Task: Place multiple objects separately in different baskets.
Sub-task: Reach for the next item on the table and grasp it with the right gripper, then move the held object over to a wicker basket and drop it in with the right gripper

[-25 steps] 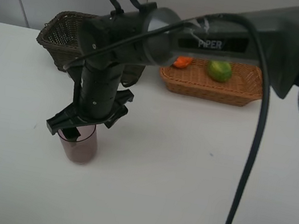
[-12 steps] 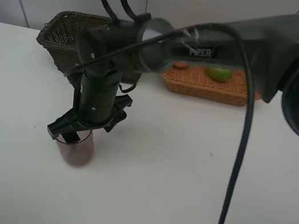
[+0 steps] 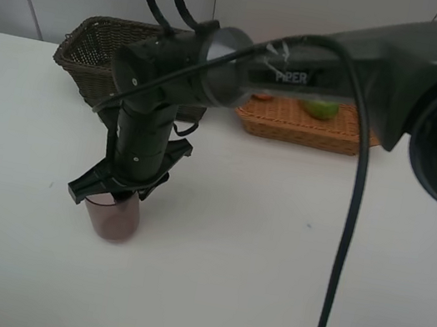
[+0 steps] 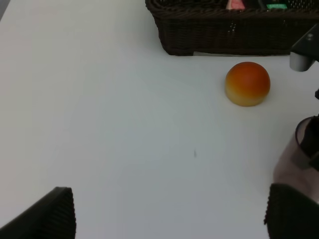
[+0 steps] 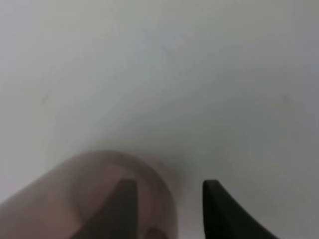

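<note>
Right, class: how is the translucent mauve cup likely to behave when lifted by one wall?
The translucent mauve cup looks thin-walled and empty, so probably light. With the right gripper straddling one wall, it may tilt when lifted. Standing upright and tallish, it could tip if nudged, then roll.

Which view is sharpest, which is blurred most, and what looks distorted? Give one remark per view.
Exterior high view: evenly lit, but the right arm looms large and soft where it nears the lens. Left wrist view: sharpest, the peach-like fruit crisp-edged on the white table. Right wrist view: wholly out of focus, the mauve cup only a hazy smear.
</note>
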